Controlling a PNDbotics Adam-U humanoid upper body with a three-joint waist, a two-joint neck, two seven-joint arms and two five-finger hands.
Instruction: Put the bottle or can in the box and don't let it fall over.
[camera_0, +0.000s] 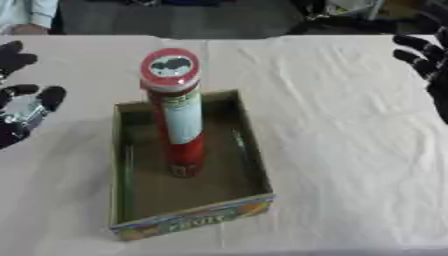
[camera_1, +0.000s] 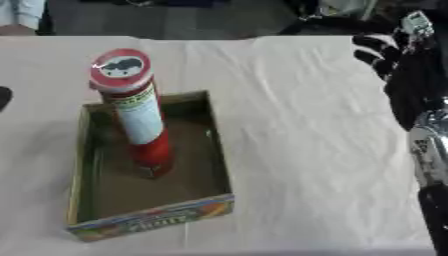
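The red can (camera_0: 178, 115) stands upright inside the cardboard box (camera_0: 254, 165), well right of the released left hand (camera_0: 22, 107). The right hand (camera_0: 424, 60), fingers relaxed and empty, sits farther off.

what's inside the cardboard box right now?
One tall red cylindrical can with a red lid stands upright on the floor of the shallow open cardboard box; nothing else shows there. The floor under its base is covered.

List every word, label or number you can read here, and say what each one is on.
"FRUIT": my best reading of the blurred lettering on the box's front wall.
Can's lid: a dark logo, no readable words.
Can's side label: print too blurred to read.
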